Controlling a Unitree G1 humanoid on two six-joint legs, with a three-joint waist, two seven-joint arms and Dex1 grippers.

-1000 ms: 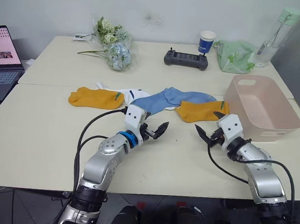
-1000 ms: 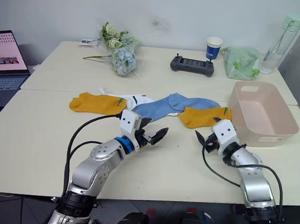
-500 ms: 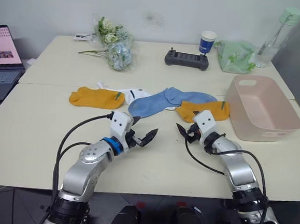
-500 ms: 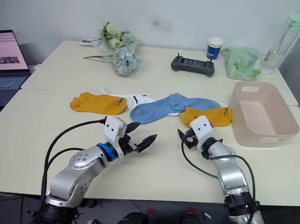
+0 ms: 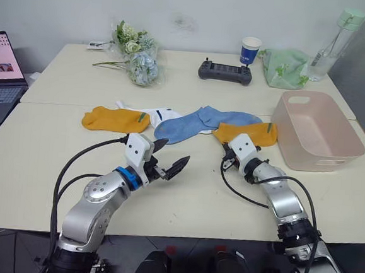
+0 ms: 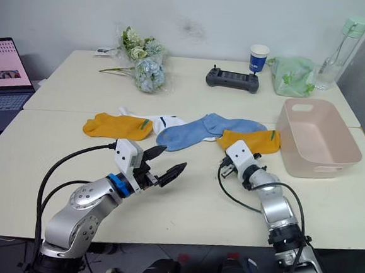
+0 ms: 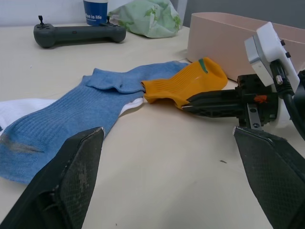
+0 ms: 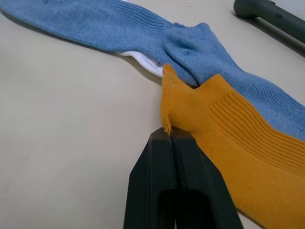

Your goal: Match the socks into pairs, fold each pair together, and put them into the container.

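**Right gripper pinched on the cuff of a mustard sock**

Spread in a row across mid-frame on the cream table (image 5: 35,163). From the left: a mustard-yellow sock (image 5: 113,119) lying flat, ribbed knit with a small green toe mark; then a white sock (image 5: 157,114) with a dark cuff mark, partly tucked under the next; then the light blue socks (image 5: 199,123), overlapping, soft ribbed knit, slightly rumpled at the cuff; then the second mustard-yellow sock (image 5: 249,132), touching the blue ones. At right of centre, beside that sock, the pale pink container (image 5: 317,130), smooth plastic with rounded corners and a handle slot, nothing seen inside.

Left gripper (image 5: 164,160) below centre-left, forearm angled up toward the socks, black fingers spread wide, holding nothing, just short of the blue socks.

Right gripper (image 8: 167,138) lower right of centre, arm bent inward, fingers pressed together on the near edge of the second mustard-yellow sock, its knit lifted into a small peak.
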